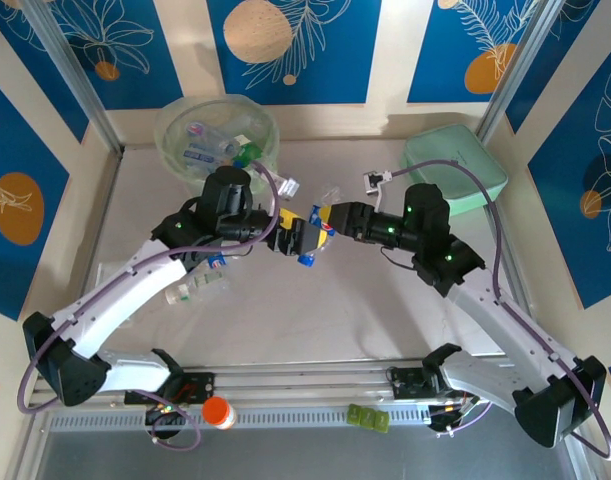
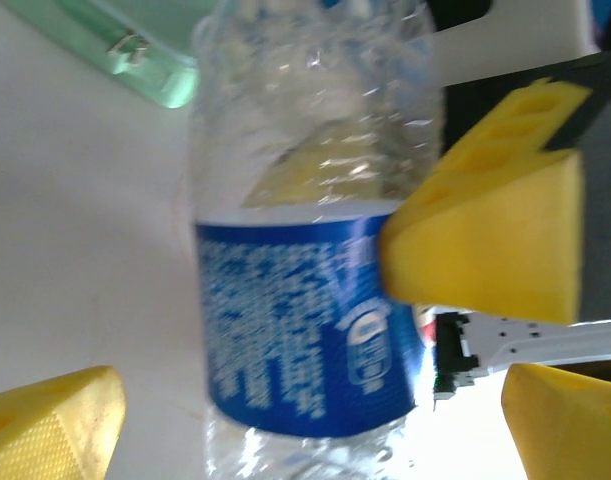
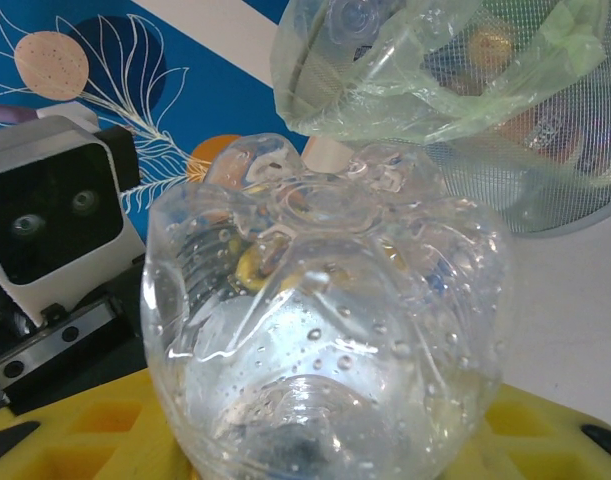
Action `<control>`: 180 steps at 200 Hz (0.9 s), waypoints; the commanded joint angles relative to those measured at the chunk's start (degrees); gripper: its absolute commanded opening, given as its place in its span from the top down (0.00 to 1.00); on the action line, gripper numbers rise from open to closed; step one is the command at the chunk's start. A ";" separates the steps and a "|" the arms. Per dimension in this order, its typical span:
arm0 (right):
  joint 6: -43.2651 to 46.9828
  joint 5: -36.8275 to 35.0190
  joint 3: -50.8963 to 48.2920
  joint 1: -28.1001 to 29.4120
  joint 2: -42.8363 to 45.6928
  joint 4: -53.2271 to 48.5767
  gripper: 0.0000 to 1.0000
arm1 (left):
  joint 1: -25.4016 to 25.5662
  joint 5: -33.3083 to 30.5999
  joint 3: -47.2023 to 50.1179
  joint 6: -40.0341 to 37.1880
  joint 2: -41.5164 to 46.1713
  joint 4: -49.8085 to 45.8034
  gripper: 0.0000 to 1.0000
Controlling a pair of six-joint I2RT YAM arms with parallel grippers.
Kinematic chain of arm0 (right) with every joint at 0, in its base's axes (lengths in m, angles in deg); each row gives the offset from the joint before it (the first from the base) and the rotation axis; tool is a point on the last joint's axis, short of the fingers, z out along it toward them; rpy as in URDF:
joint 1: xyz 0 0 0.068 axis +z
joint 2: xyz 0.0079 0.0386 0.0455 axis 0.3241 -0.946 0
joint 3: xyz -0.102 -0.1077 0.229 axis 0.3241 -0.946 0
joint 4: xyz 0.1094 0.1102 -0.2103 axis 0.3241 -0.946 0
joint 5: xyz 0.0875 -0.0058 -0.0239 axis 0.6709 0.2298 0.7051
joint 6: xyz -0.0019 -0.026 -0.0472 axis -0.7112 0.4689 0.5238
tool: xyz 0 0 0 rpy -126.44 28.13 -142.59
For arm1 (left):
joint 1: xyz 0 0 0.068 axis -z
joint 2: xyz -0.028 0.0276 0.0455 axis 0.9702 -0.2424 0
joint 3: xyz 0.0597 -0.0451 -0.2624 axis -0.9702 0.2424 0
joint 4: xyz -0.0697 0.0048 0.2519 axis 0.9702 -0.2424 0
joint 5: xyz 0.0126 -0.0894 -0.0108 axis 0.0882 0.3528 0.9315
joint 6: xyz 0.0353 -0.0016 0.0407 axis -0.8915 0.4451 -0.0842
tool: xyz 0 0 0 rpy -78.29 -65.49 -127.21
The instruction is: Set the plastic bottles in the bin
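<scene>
A clear plastic bottle (image 1: pixel 311 236) with a blue label hangs above the table's middle between both grippers. My right gripper (image 1: pixel 327 222) is shut on it; in the right wrist view the bottle's base (image 3: pixel 325 330) sits between the yellow fingers (image 3: pixel 75 440). My left gripper (image 2: pixel 310 430) is open, its yellow fingers (image 2: pixel 55 420) spread on either side of the labelled body (image 2: pixel 305 310) without touching it. The bin (image 1: pixel 170 130), grey mesh with a pale green liner, stands at the back left and holds several bottles (image 1: pixel 210 150).
Another clear bottle (image 1: pixel 195 288) lies under my left arm. An orange-red bottle (image 1: pixel 218 412) rests by the front rail, near a small green item (image 1: pixel 368 418). A flat mint-green case (image 1: pixel 455 165) sits at the back right.
</scene>
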 commanded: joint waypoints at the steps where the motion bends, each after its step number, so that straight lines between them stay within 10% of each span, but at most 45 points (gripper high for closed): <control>1: 0.46 1.92 -0.41 -0.03 1.55 -0.21 0.49 | 0.83 6.00 -0.62 0.98 -0.84 5.23 0.06; 108: -2.41 2.55 0.77 0.05 1.76 1.00 0.48 | 1.46 11.03 -1.24 -0.62 -1.24 6.19 0.48; 180: 1.50 -2.11 5.25 1.46 1.91 -5.90 0.00 | 0.67 5.79 -0.38 -0.38 2.26 5.09 0.55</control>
